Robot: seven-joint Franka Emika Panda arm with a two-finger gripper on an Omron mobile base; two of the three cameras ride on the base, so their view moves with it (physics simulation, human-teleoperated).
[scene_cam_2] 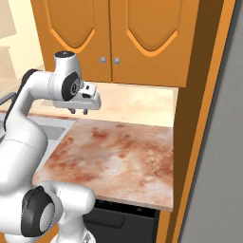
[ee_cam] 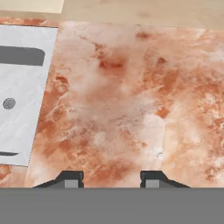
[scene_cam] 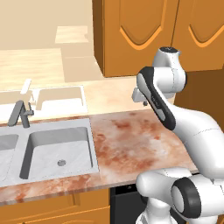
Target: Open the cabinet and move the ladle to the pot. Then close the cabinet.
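Overhead, the tall orange-brown wooden cabinet (scene_cam_2: 111, 38) stands shut, knobs side by side. Below, the gripper (scene_cam_2: 79, 111) hangs partly open and empty over bare mottled red marble surface (scene_cam_2: 118, 156); the stone sink (scene_cam: 59, 148) lies alongside.

Below me runs a mottled reddish-orange marble countertop (scene_cam: 135, 144) with pale cream patches, its slab reaching back to the wall under the cupboards. Nothing that I can see lies on the stretch in front of me. Set into it on my left is a grey-white stone sink (scene_cam: 57, 151) with a round drain, and a grey angular metal faucet (scene_cam: 19, 114) stands at its back rim.
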